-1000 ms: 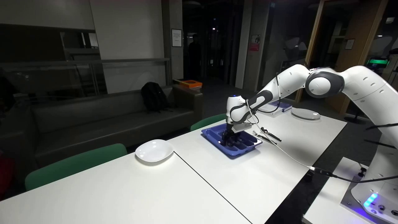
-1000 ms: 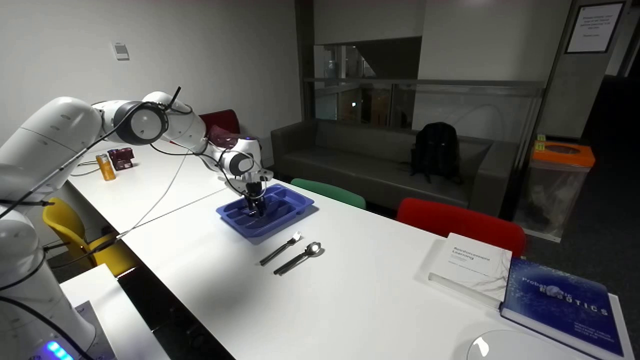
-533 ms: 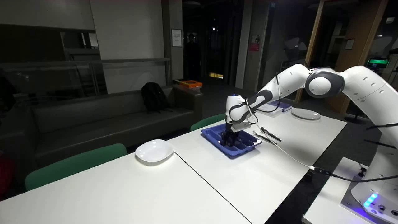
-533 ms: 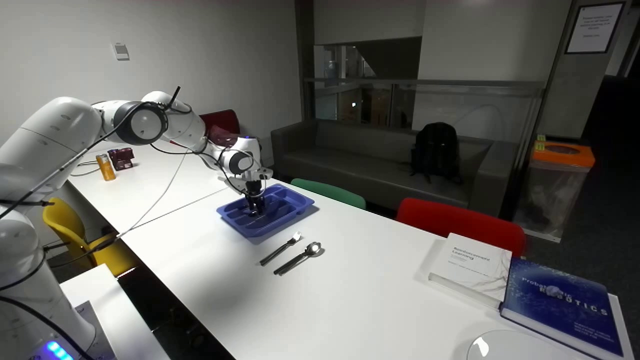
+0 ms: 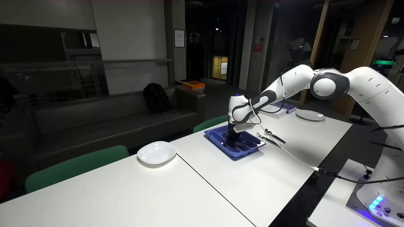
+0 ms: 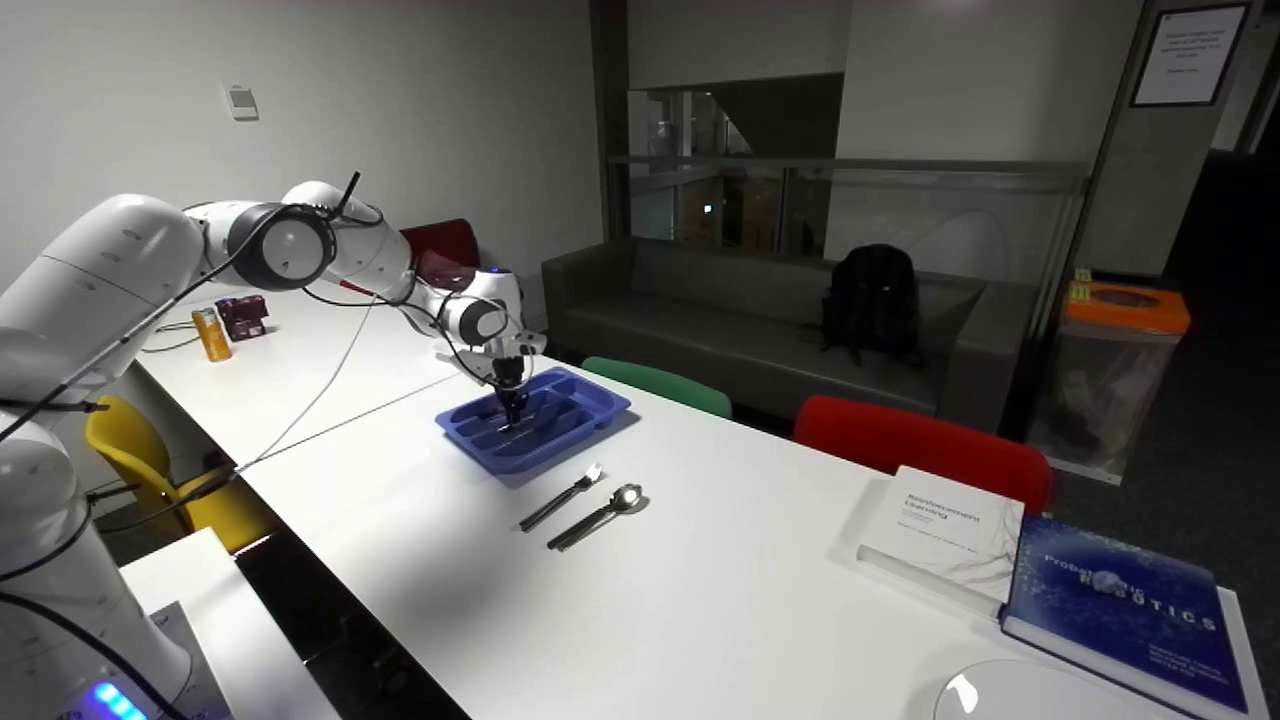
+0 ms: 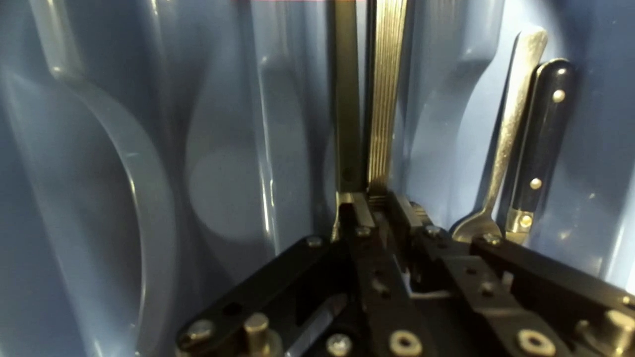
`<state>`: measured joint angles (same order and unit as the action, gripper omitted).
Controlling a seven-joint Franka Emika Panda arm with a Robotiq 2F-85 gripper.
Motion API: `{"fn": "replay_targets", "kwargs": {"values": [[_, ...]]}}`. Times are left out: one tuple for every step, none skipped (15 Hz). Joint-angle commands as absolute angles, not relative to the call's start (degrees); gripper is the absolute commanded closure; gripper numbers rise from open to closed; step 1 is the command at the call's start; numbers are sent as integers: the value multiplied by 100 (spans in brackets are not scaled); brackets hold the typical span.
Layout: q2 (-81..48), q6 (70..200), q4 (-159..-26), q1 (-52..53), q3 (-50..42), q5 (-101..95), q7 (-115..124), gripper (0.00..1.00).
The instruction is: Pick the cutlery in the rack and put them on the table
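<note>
One gripper (image 7: 381, 208), pointing down into the blue rack (image 6: 590, 400), jaws close together. Between its tips, one ribbed metal utensil (image 7: 384, 99), filling the gap; we judge it gripped, but cannot tell whether it is clear of the rack floor. Just outside one jaw, seemingly in the same compartment, one dark flat-handled utensil (image 7: 347, 99), working end hidden. Farther over, in what looks like another compartment, one slim metal spoon (image 7: 508, 119) and one black riveted-handled piece (image 7: 543, 129), side by side, ends partly covered by the gripper. These four we enter as left to do, the gripped one being, in our judgement, the step in hand. Beyond the rack, on the white table (image 6: 750, 580), one fork (image 6: 560, 499) and one dark-handled spoon (image 6: 595, 517), lying near each other and apart from the rack; these two we enter as done, about a third of the pieces we can make out.
</note>
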<state>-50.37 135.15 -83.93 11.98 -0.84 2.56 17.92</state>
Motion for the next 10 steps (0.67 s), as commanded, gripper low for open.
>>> {"fn": "replay_targets", "kwargs": {"values": [[-5088,13473,-8267,1137,-52,272,1820,100],[-5089,13473,-8264,1142,-57,267,1827,97],[-5073,13482,-8275,1143,-55,268,1825,99],[-5062,13492,-8281,1148,-60,261,1830,100],[-5040,13488,-8288,1153,-65,257,1839,100],[-5023,13479,-8290,1161,-72,252,1850,100],[-4988,13463,-8301,1180,-88,237,1877,100],[-4925,13458,-8330,1204,-106,224,1916,100],[-4854,13448,-8355,1248,-141,192,1979,100],[-4802,13455,-8369,1268,-150,179,2012,100]]}}
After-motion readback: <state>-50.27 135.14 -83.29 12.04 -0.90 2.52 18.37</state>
